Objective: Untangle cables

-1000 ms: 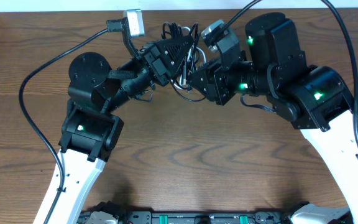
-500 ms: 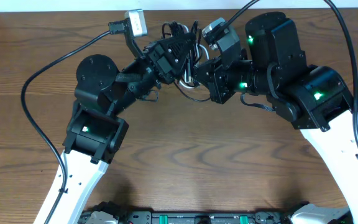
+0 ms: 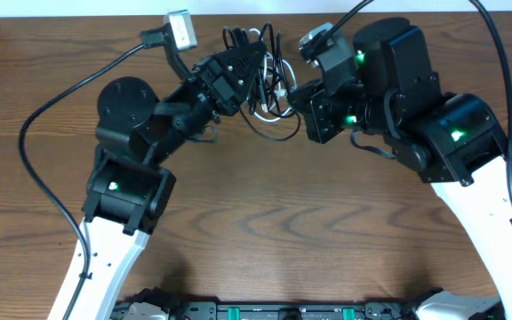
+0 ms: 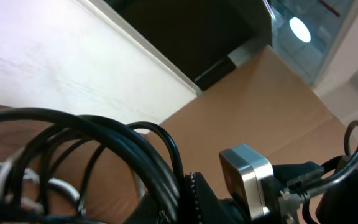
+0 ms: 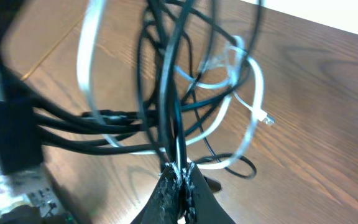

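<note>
The cables form one tangle of thin black cords and a white one, hanging lifted between my two grippers near the table's far edge. My left gripper is shut on a bundle of black cords that arch over its fingers; a white cord shows behind them. My right gripper is shut on a black cord together with a thin white strand. The white cable loops beyond it, its small plug end dangling over the wood. A black loop hangs above the table.
The wooden table's far edge meets a white wall just behind the tangle. Thick black arm cables sweep across the left side and another across the right. The right arm's silver camera sits close to the left fingers.
My right gripper has closed on the cords. Both grippers have drawn toward the far edge and slightly apart, stretching the tangle between them.
</note>
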Controlling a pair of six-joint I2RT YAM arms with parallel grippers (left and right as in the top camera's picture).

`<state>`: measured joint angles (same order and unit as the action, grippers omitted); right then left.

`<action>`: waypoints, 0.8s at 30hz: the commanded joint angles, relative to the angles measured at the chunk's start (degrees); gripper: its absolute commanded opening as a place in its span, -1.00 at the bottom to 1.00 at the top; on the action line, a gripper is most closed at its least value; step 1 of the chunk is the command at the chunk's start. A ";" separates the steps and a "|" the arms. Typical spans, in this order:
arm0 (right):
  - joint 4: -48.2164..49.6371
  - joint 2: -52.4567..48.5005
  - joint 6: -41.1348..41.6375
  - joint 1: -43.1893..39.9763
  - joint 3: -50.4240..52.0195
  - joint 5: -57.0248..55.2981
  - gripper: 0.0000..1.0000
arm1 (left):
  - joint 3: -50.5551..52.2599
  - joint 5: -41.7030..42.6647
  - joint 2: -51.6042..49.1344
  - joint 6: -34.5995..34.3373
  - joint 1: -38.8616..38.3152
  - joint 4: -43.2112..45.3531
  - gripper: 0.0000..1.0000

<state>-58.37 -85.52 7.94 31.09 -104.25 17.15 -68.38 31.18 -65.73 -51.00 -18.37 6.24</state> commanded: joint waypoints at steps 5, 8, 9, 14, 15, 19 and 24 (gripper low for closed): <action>-2.34 -0.09 -2.91 -5.64 -0.98 -3.98 -0.95 | -2.10 0.72 2.99 1.95 4.22 -2.19 -0.82; -3.06 0.44 -3.74 -8.24 -0.98 -3.98 -0.95 | -2.10 0.76 3.76 2.91 5.75 -4.48 -0.82; -3.19 0.57 -4.00 -9.01 -0.98 -4.15 -0.95 | -2.10 0.79 3.98 2.97 6.34 -5.18 -0.82; -4.04 2.08 -5.09 -12.74 -0.98 -4.20 -0.95 | -2.10 1.38 4.85 4.55 9.25 -8.20 -0.82; -4.26 2.51 -5.14 -13.64 -0.98 -4.22 -0.95 | -2.10 1.40 5.07 4.85 9.81 -8.81 -0.82; -5.09 4.31 -5.49 -17.14 -0.98 -4.85 -0.95 | -2.10 1.38 6.08 5.88 12.57 -10.99 -0.82; -6.64 6.58 -6.99 -21.11 -0.98 -5.22 -0.94 | -2.10 1.36 7.19 6.95 15.56 -12.04 -0.81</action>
<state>-64.27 -81.23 2.96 12.29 -104.25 13.43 -68.40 33.01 -60.31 -46.24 -4.91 -5.82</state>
